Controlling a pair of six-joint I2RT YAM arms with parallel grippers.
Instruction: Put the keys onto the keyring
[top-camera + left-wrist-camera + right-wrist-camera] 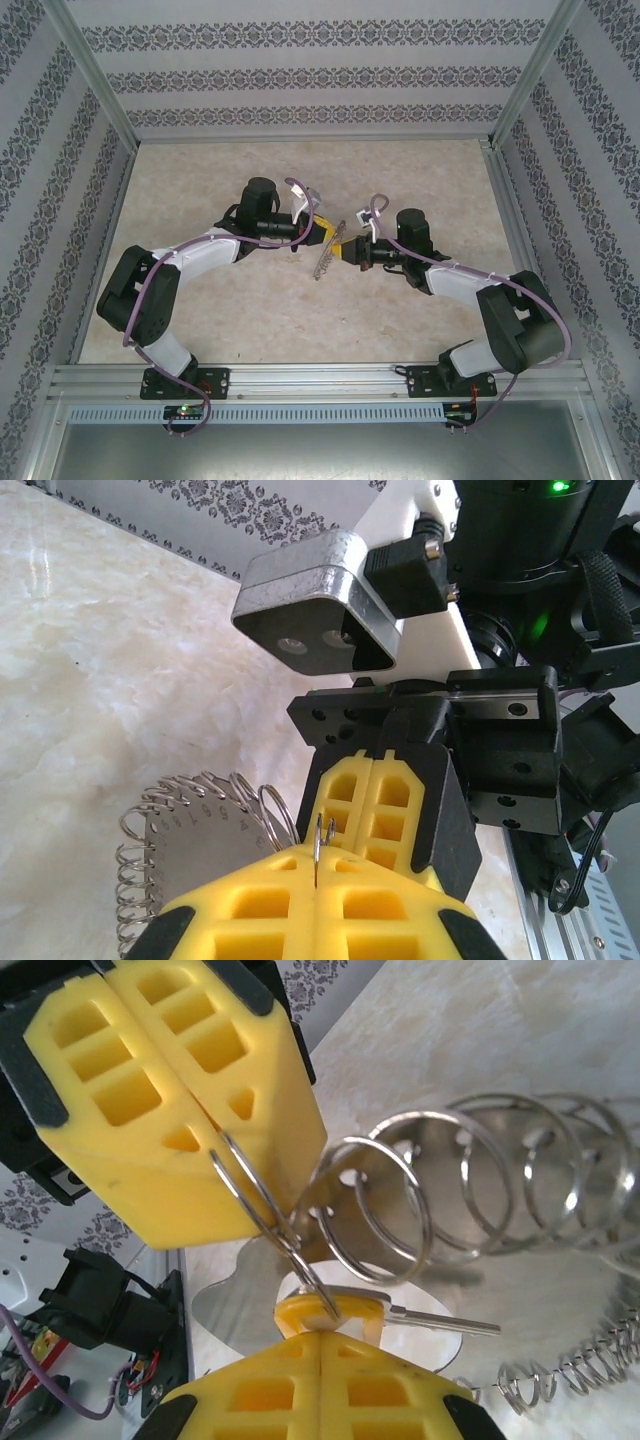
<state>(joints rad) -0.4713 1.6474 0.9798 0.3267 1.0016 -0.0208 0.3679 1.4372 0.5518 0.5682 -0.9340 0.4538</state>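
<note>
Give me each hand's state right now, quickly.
Left hand: closed, holding a keyring loop.
Right hand: closed, holding the key.

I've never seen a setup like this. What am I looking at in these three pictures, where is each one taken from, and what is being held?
These are two robot arms bolted at the near edge of a pale, marble-look table. One picture looks down from above and behind them. The other two come from a camera on each wrist, so that arm's own yellow fingers show along the lower edge. The left gripper is shut on a thin wire ring. The right gripper is shut on the yellow head of a small key with a silvery blade. Beside them is the keyring, a flat grey metal piece fringed with wire rings. I cannot tell whether it rests on the table or hangs.
</note>
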